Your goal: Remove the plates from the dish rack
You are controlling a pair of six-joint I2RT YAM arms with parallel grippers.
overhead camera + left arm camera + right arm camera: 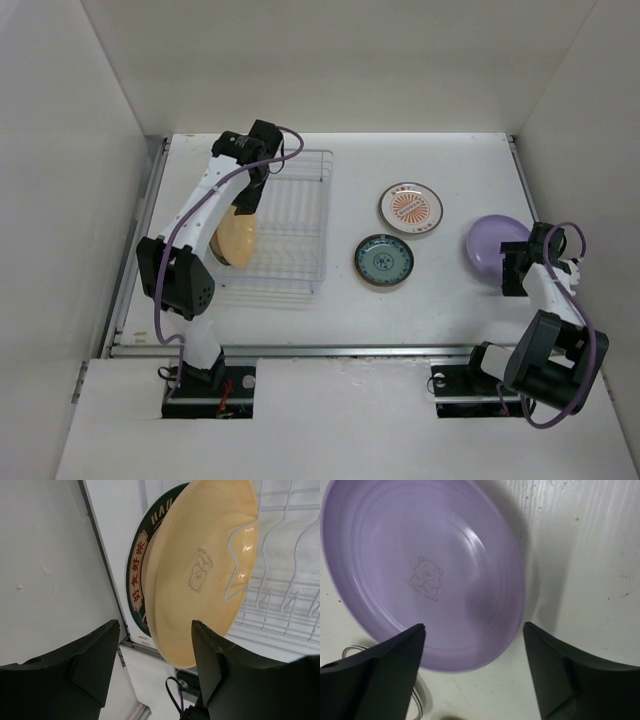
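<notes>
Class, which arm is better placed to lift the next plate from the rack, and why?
Left. Its open claw hovers at the tan plate in the dish rack; the right claw is far off, over the lavender plate.

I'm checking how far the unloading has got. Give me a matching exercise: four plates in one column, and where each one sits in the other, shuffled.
Plates:
1. tan-yellow plate
2. lavender plate
3. teal patterned plate
4. white plate with orange design

Places:
A. on the table, farthest right
B. mid-table, closer to the near edge
C. standing in the dish rack
D. mid-table, closer to the far edge

Pairs: 1-C, 2-A, 3-B, 4-D.
</notes>
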